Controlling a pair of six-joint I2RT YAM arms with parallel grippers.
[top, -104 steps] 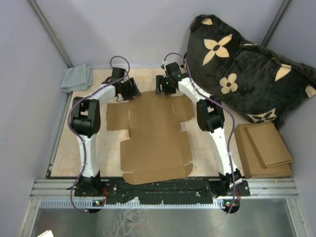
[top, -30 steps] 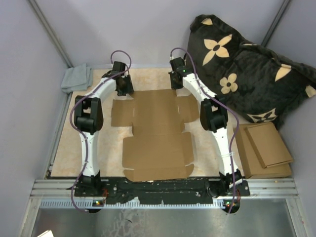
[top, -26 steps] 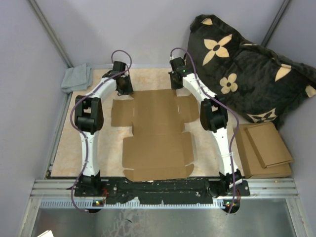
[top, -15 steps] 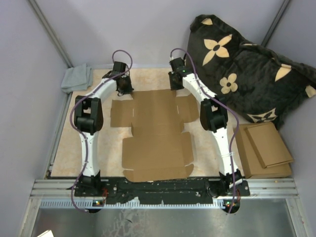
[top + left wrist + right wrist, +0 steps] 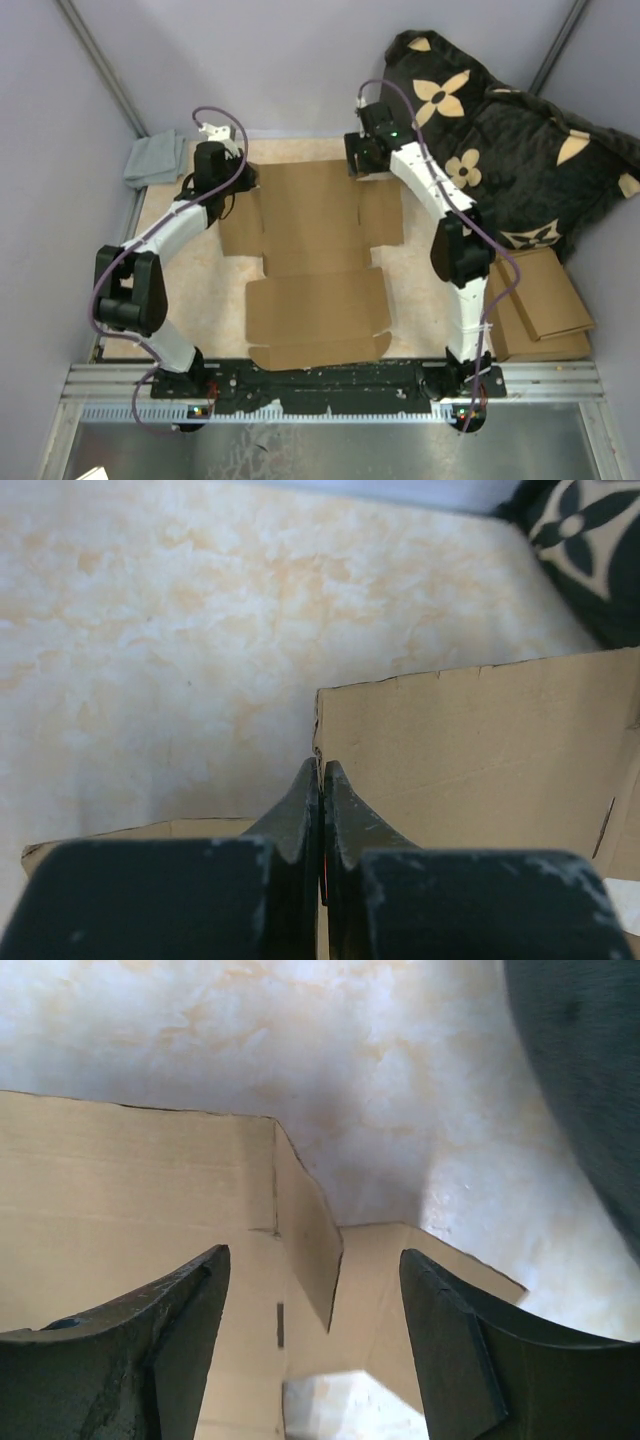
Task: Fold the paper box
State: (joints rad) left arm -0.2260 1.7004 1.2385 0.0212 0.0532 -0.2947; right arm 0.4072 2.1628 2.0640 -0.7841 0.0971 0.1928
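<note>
Change since half a second ago, top view: left arm has swung its elbow out toward the table's left edge. The right arm now bends a little more. The box [image 5: 315, 300] keeps its near flap by the arm bases, but its far panel reaches farther toward the back wall than before. The right jaws still stand apart.

Box position: flat on the table [image 5: 190, 290] between the two arms, mid-table. The far end is at the grippers and looks raised in the wrist views.

Hard to make out: from above, both sets of fingertips are lost under the wrist bodies. In the left wrist view the box runs off the right edge. How high the far panel sits cannot be told.

Left gripper [image 5: 320, 770] at the far left corner: fingers [image 5: 295, 815] pressed together, the box's edge running in between them, pinched.

Right gripper [image 5: 312, 1260] at the far right corner: jaws wide, straddling an upright side flap, touching nothing.

Right of the table: cardboard stack [image 5: 540, 300]. Behind it, a black flowered cushion [image 5: 500, 140]. Far left corner: grey cloth [image 5: 155, 158].
</note>
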